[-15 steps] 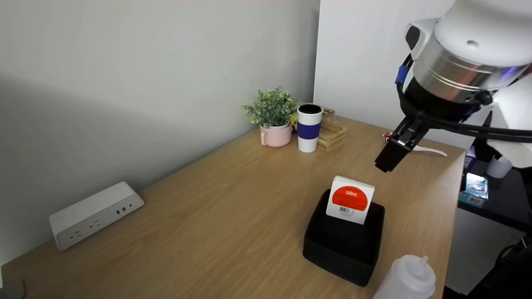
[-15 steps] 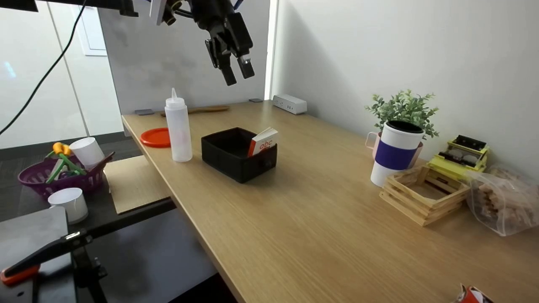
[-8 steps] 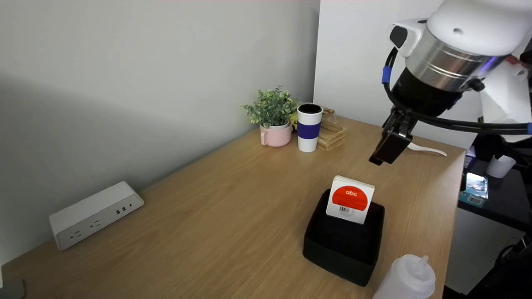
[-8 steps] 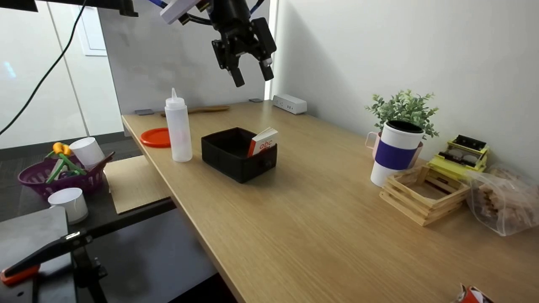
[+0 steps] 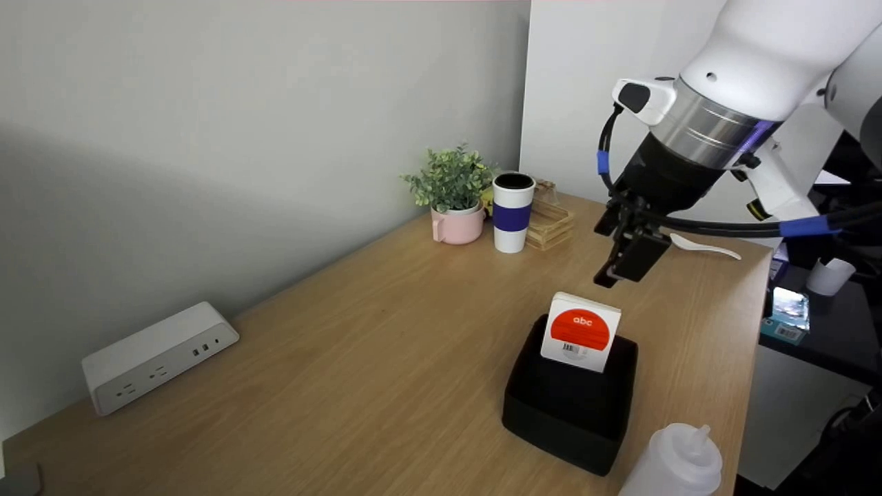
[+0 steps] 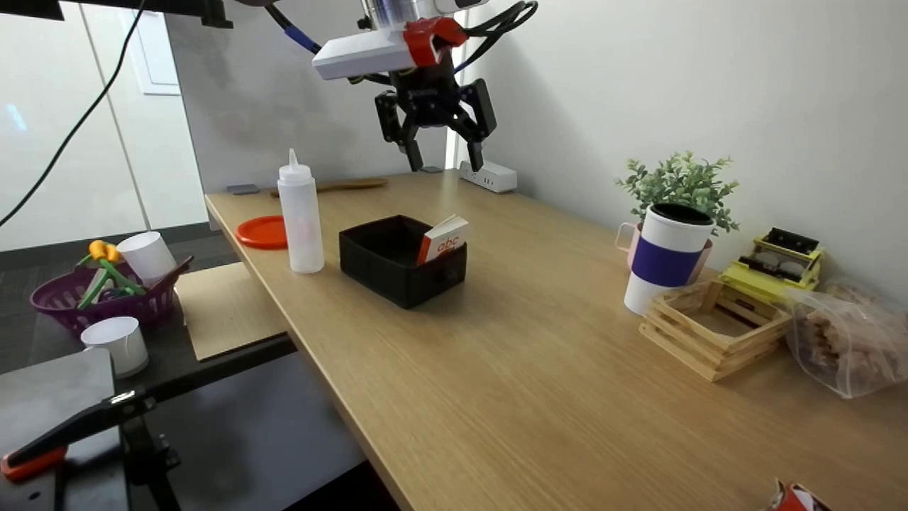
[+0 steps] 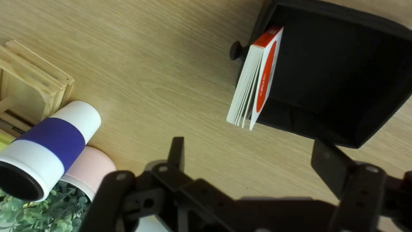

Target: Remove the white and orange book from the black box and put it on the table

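In an exterior view, the grained light-brown wooden surface [image 6: 539, 341] carries a red plate [image 6: 261, 234], an upright squeeze bottle [image 6: 303, 221] and the black box [image 6: 406, 285] on the left; a white power strip [image 6: 489, 176] at the far end; and a blue-banded cup [image 6: 663, 264], wooden crate [image 6: 687, 339] and clear bag [image 6: 844, 344] on the right.

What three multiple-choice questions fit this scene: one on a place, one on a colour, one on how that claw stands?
1. Where is the abc book?
A) in the wooden crate
B) in the black box
C) flat on the table

2. Which colour is the band around the white cup?
A) blue-purple
B) green
C) orange

3. How is the robot's gripper?
A) shut on the book
B) shut, empty
C) open, empty

1 B: it rises from the box in both exterior views.
2 A: plain in all three views.
3 C: in the wrist view its fingers stand apart, holding nothing.
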